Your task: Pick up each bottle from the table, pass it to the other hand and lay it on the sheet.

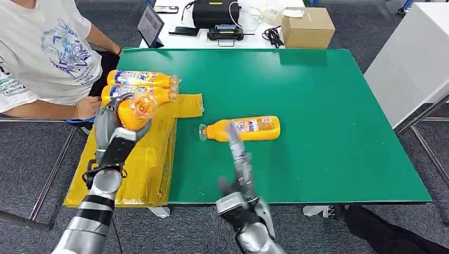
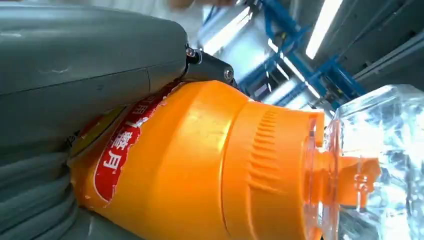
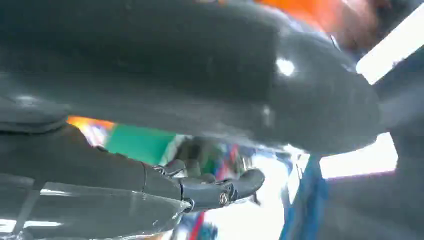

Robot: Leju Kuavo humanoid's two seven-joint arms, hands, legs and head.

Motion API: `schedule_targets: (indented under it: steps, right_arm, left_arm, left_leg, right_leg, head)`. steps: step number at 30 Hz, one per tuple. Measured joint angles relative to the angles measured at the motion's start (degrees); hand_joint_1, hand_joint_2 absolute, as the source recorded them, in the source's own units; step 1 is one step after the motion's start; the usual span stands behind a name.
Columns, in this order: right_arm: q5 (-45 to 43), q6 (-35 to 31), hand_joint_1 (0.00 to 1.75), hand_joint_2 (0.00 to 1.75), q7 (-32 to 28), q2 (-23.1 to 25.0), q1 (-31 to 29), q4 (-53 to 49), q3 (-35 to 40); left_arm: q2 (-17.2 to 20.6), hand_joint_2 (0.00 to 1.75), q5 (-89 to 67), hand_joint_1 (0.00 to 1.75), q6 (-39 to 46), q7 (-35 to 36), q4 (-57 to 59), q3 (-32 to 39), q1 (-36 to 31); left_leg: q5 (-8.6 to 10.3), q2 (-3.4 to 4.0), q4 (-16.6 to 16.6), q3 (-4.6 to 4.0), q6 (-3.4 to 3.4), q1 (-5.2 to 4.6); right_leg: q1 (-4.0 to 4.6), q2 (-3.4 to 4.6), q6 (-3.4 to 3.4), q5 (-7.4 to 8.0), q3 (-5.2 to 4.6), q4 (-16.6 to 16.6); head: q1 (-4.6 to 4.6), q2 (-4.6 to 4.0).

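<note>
Orange plastic shows in three places on the green desk (image 1: 328, 106) and once in the air: the left hand (image 1: 108, 124) grips an orange bottle (image 1: 135, 111) above the yellow sheet (image 1: 143, 164), its clear cap end turned toward the head camera. In the left wrist view the same bottle lies against the grey thumb, its red label with white characters pressed under the hand and its ribbed orange shoulder leading to the clear cap (image 2: 380, 165). Two more bottles already lie on the far end of the sheet, side by side and touching: the farther one (image 1: 140, 78) and the nearer one (image 1: 138, 91), both with their caps pointing toward the middle of the desk. A fourth bottle (image 1: 243, 128) lies on its side on the bare green surface, just beside the sheet's edge, cap toward the sheet. The right hand (image 1: 238, 159) hangs over the near part of the desk with its fingers (image 3: 220, 192) stretched forward and holding nothing, their tips close to that fourth bottle; whether they touch it cannot be told. A person in a white printed shirt (image 1: 45, 50) sits at the desk's left side, one hand (image 1: 87, 107) resting near the sheet. Beyond the green desk, a cardboard box (image 1: 308, 26) and a black device (image 1: 214, 13) stand on a white table.
</note>
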Motion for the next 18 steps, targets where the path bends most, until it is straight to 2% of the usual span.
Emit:
schedule_targets:
  steps: [4,10,11,18]
  right_arm:
    - [-0.5,1.3,0.00,0.00,1.3,0.0,0.9,-7.0,-0.7]
    - [-3.6,1.9,0.00,0.00,0.0,0.1,2.1,-9.2,-2.1]
    - [-3.9,1.9,0.00,1.75,-0.1,0.1,2.1,-9.5,-2.2]
    - [-4.3,2.3,0.00,1.75,0.0,0.2,2.5,-11.1,-2.8]
  left_arm:
    - [1.4,1.75,-10.2,1.75,5.7,2.1,7.9,0.6,-3.8]
    - [2.2,1.75,-18.0,1.75,3.8,3.8,20.4,1.1,-5.5]
    - [2.2,1.75,-18.5,1.75,3.8,4.1,21.9,1.0,-5.4]
    - [2.2,1.75,-22.4,1.75,2.1,7.1,27.8,1.0,-6.1]
  left_leg:
    - [0.00,0.07,0.0,0.05,0.00,0.01]
    - [0.01,0.08,0.0,0.08,-0.01,0.02]
    - [0.00,0.11,0.0,0.08,-0.01,0.02]
    - [-0.01,0.05,0.0,0.04,0.00,0.00]
  right_leg:
    - [0.01,0.01,-0.01,0.01,0.01,0.0]
    - [0.02,0.02,-0.01,0.01,0.02,0.0]
    - [0.01,0.03,-0.01,0.01,0.01,0.0]
    - [0.00,0.02,0.00,0.00,0.00,0.0]
  head:
    - [0.00,0.00]
    - [0.00,0.00]
    - [0.00,0.00]
    - [0.00,0.00]
